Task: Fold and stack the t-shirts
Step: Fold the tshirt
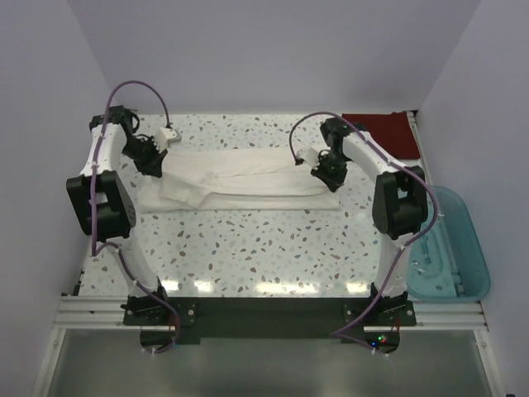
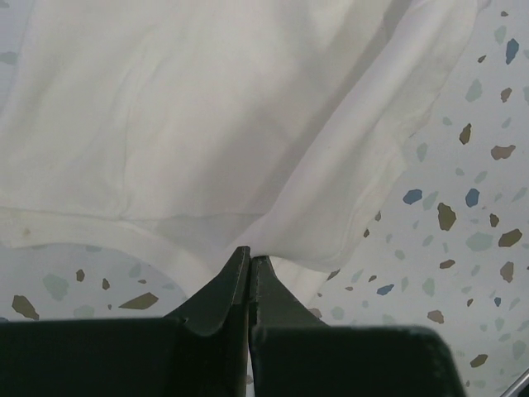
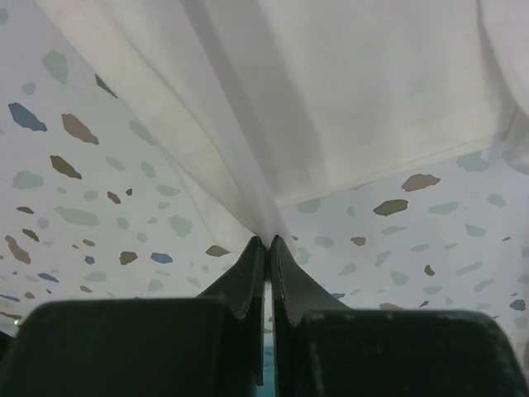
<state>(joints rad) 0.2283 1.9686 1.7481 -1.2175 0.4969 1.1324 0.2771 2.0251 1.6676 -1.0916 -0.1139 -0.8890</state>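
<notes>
Cloth of the white t-shirt (image 1: 248, 178), a long folded band across the far half of the table (image 1: 264, 248), is pinched at its left end by the clenched left gripper (image 1: 154, 165) and at its right end by the clenched right gripper (image 1: 327, 175). The folded dark red t-shirt (image 1: 382, 128) lies at the far right corner, partly hidden behind the right arm (image 1: 395, 194).

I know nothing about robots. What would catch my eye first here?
A long white cloth t-shirt, partly folded, lies across the speckled terrazzo table, its ends pinched by the left end effector and the right end effector. A folded dark red t-shirt sits in the far right corner; a translucent teal plastic bin stands beside the table's right edge.
</notes>
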